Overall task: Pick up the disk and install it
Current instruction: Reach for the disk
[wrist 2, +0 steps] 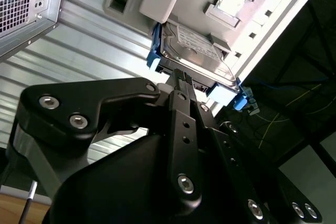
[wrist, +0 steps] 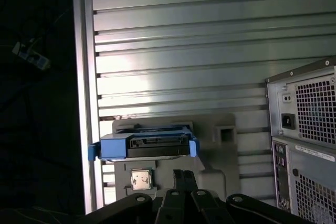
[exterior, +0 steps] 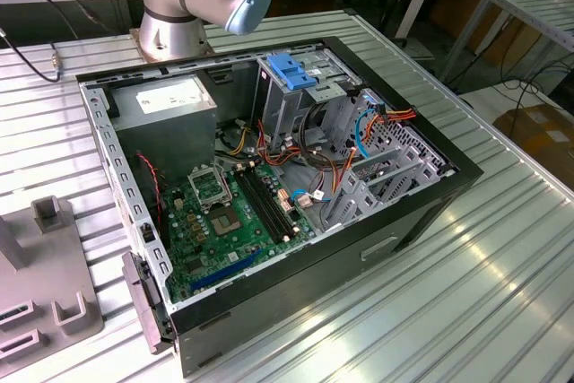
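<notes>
The disk (wrist: 157,146) (wrist 2: 195,50) is a dark-grey drive with blue side rails. It rests on a grey holder (wrist: 223,129) (wrist 2: 157,1) on the slatted metal table. In both wrist views my gripper (wrist: 184,174) (wrist 2: 181,74) hovers close by the disk's edge, apart from it. Its two black fingers are pressed together and hold nothing. The open computer case (exterior: 269,186) lies on its side in the exterior view, with the drive bay (exterior: 296,96) at its far end.
A small square chip (wrist: 140,179) sits in the holder beside the disk. The case's rear panel (wrist: 310,129) stands close to the holder. Inside the case are a power supply (exterior: 170,105), a blue latch piece (exterior: 291,69), a green motherboard (exterior: 224,213) and loose cables. The table edge (wrist: 84,103) runs beside the disk.
</notes>
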Available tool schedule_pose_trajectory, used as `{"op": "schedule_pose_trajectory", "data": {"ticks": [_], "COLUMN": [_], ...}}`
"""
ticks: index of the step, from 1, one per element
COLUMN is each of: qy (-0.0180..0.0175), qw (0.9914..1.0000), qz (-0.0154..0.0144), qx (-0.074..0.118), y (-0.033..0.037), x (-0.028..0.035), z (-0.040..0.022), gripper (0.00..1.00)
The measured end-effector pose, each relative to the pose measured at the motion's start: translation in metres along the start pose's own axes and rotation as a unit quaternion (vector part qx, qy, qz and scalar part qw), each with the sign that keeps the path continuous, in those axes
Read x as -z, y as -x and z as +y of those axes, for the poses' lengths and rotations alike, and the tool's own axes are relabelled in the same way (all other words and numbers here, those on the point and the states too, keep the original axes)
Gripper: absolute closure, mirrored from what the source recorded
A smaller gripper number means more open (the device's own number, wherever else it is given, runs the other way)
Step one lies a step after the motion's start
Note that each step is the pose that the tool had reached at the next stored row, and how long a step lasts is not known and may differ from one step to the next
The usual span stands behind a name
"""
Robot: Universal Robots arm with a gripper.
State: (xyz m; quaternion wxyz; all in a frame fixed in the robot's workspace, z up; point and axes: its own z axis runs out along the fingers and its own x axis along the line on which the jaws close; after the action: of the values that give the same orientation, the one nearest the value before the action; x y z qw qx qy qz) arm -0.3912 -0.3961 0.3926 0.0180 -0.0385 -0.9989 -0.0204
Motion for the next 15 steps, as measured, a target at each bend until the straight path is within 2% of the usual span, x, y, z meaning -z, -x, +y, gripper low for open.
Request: {"op": "schedule_pose_trajectory", "data": {"ticks": [4, 15], "qy": [0.0, 0.0], "qw": [1.0, 1.0], "qz": [0.0, 0.0], "qx": [0.0, 0.0], "y": [-0.0038, -0.0243], "x": [-0.0002, -0.0013], "z": [-0.0003, 0.0032], "gripper": [0.9, 0.9]}}
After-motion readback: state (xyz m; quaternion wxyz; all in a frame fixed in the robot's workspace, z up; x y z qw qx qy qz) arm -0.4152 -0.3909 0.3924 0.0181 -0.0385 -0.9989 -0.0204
